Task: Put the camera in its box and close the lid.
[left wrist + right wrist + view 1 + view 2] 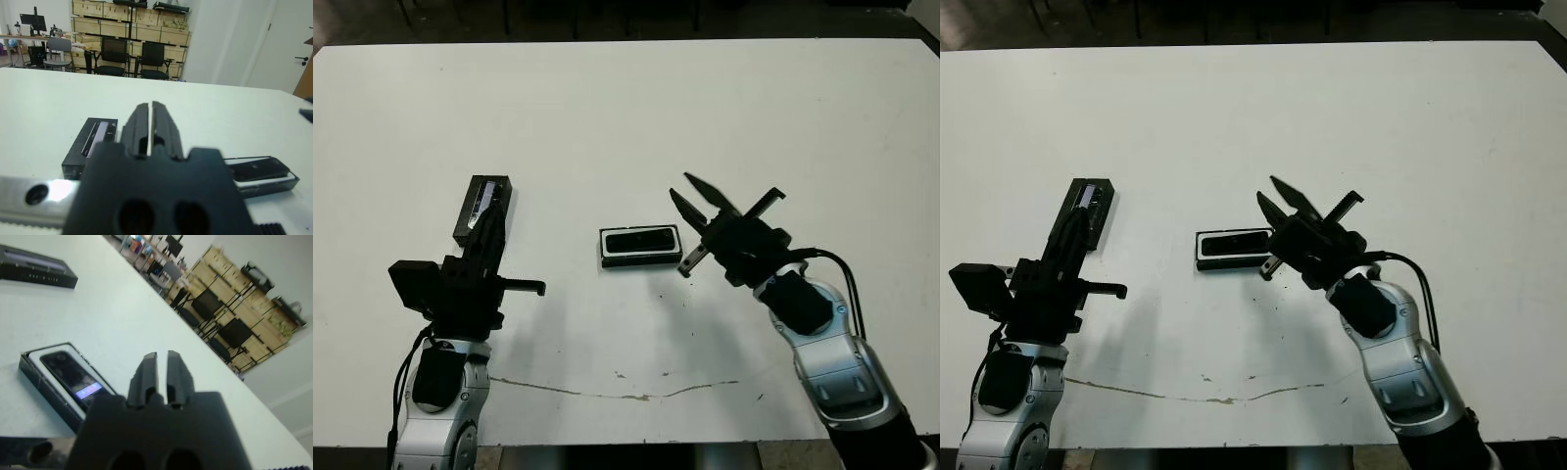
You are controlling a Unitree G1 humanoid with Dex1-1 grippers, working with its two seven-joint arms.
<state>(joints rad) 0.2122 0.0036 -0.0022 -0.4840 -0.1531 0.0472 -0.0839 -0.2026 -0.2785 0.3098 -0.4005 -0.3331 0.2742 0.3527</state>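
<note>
The white table carries three task things, with a long thin scratch line near its front edge. The right arm reaches in from the front right, its gripper just beside the right end of the box and raised off the table; in the right wrist view its fingers stand narrow, a thin slit between them, holding nothing. The left arm comes in from the front left, and its gripper points at the lid, its tips over the lid's near end; whether they touch it I cannot tell. In the left wrist view its fingers are nearly together, only a hairline gap showing, with nothing between them. The lid lies flat on the left, window strip up, well apart from the box. The box sits mid-table, uncovered. The camera lies flat inside it on the white lining.
</note>
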